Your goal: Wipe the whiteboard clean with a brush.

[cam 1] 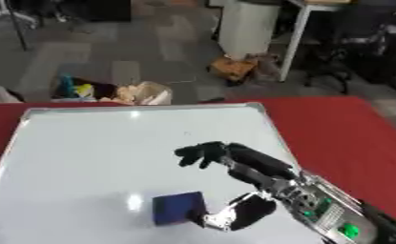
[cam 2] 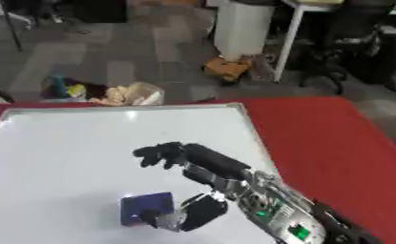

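Whiteboard [cam 1: 92, 157] lies flat on the red worktop [cam 1: 334, 128] and already looks bare of marks, so little wiping seems left, while the right hand [cam 1: 234, 164] hovers with fingers spread, thumb above the blue brush [cam 1: 177, 207] near the board's near edge.

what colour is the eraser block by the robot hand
Dark blue. The eraser block lies on the whiteboard; the left eye view shows it best.

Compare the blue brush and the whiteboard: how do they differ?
The brush is dark blue, a small block; the whiteboard is white, glossy and wide with a metal frame. The brush lies on the whiteboard by the right hand's thumb; the whiteboard lies flat on the red table. Both are rectangular.
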Motion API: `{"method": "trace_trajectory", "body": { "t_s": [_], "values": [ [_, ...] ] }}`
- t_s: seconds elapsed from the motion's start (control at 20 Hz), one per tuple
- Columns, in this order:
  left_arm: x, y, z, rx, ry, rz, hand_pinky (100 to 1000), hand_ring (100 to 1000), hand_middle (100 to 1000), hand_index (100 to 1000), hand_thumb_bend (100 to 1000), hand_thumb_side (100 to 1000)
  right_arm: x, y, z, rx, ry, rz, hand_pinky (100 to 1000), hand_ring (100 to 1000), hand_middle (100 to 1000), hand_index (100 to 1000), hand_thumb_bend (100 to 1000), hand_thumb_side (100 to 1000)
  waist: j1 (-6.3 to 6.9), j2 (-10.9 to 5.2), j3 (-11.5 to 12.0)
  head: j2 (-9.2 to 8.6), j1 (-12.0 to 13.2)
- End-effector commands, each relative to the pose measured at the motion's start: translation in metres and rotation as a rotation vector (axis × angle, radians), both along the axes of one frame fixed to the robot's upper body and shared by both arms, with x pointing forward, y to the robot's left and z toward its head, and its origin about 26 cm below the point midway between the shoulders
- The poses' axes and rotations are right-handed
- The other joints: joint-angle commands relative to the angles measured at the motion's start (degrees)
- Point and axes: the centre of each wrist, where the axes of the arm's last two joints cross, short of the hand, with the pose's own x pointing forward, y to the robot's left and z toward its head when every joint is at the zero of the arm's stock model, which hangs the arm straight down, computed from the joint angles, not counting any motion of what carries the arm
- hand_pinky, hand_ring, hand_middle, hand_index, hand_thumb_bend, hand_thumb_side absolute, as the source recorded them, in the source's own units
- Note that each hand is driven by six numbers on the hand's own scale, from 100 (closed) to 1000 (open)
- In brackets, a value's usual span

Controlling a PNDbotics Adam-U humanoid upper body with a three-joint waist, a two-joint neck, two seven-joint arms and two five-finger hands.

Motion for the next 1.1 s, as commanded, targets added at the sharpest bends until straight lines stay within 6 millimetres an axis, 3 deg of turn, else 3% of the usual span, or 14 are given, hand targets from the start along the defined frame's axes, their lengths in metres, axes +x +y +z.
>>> {"method": "trace_trajectory", "body": {
  "t_s": [0.05,0.2,0.55,1.1],
  "values": [
    [0.001,-0.002,0.015,0.026,-0.046,-0.027,441,529,579,846,750,514,0.010,0.001,0.006,-0.054,-0.021,-0.031,714,816,782,963,395,483,0.46,-0.02,0.71,-1.00,-0.60],
    [0.001,-0.002,0.016,0.030,-0.052,-0.031,441,529,579,846,749,515,0.026,0.007,0.001,-0.102,-0.010,-0.052,712,812,777,961,390,489,0.52,0.49,1.01,-1.14,-0.59],
    [0.002,-0.003,0.017,0.032,-0.058,-0.038,441,529,579,846,749,515,0.052,0.005,-0.032,-0.133,0.018,-0.058,710,811,775,959,377,501,0.59,1.01,1.53,-1.26,-0.62],
    [0.002,-0.004,0.017,0.034,-0.056,-0.043,443,530,580,847,746,518,0.058,0.005,-0.055,-0.200,0.014,-0.021,707,801,754,950,383,505,0.55,1.31,1.42,-1.34,-0.50]
  ]
}}
